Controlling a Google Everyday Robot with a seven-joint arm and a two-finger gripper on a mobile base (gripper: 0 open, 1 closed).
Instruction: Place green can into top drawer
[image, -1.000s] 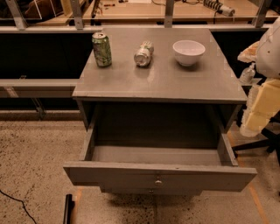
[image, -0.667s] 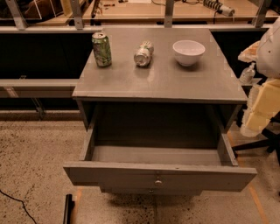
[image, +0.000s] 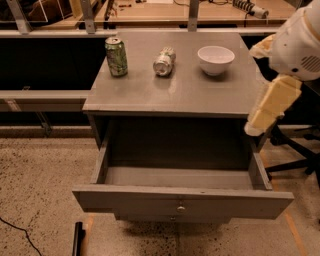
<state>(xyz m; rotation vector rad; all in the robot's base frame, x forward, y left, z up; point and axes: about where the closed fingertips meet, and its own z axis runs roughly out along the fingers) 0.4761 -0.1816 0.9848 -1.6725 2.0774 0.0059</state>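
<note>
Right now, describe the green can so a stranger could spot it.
On the grey cabinet top, above the open top drawer, three things line up. The green can is leftmost, upright, green-patterned; the silvery can lies tipped, the white bowl sits right, nearest the gripper.

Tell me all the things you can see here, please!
Light green and white aluminium can: one, green, standing upright at the cabinet top's back left.
Silvery crushed can: one, silver, lying on its side, back middle.
White round bowl: one, white, back right.
Grey cabinet: one, grey, centre.
Wide grey top drawer: one, grey, pulled open.
Black stick-like thing: one, black, floor, bottom left.
Robot's white arm: one, white, right edge.
Robot's cream hand: one, cream, beside the cabinet's right side.
</note>
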